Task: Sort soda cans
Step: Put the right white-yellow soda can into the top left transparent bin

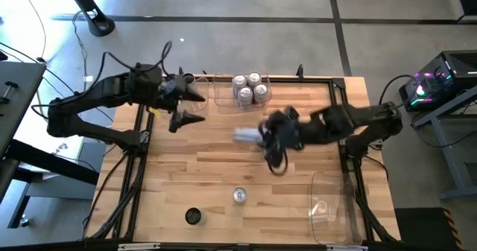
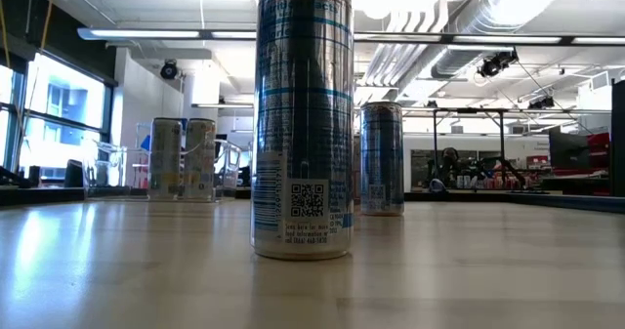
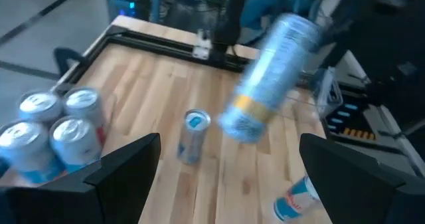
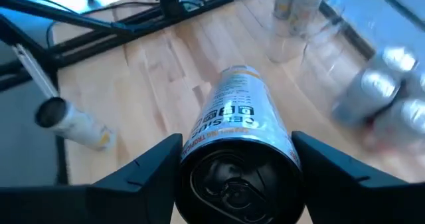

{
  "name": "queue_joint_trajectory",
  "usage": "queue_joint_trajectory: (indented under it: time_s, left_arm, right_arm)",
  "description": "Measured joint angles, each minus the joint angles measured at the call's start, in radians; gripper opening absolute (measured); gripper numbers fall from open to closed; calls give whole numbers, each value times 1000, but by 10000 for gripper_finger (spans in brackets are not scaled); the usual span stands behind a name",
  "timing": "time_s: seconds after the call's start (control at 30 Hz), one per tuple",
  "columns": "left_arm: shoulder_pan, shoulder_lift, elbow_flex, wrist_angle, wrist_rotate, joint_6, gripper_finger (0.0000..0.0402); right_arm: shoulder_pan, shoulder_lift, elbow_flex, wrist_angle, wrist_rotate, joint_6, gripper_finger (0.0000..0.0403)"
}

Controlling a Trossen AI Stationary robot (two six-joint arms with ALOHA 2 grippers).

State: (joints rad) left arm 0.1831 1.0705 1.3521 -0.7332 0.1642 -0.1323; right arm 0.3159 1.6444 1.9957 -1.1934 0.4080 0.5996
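My right gripper (image 1: 262, 137) hangs over the middle of the table, shut on a silver soda can with a yellow band (image 1: 245, 135). In the left wrist view that can (image 3: 269, 78) shows tilted in the air. My left gripper (image 1: 195, 108) stands open and holds nothing at the far left of the table. Several silver cans (image 1: 250, 88) stand upright in a clear bin at the far edge. One silver can (image 1: 238, 196) and one dark-topped can (image 1: 193, 217) stand on the table near its front edge. My right gripper pinches the can's side wall by its tab end (image 4: 199, 144) between its two fingers (image 4: 143, 174), one on each side. The can's length runs on from the fingers, away from the wrist. It is lifted clear of the table and tilted.
A clear bin (image 1: 332, 206) lies at the table's near right corner. Another clear bin with pale cans (image 2: 181, 158) is at the far left. A black frame (image 1: 350, 161) runs along the table's edges.
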Motion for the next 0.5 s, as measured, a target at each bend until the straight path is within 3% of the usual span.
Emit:
queue_joint_trajectory:
  time_s: [0.27,0.5]
  left_arm:
    - [-69,102,0,78,-18,56,353]
    - [-103,210,-1,135,39,57,353]
  right_arm:
    - [-144,26,-4,120,-148,-270,235]
    - [-192,96,-5,149,-219,-379,235]
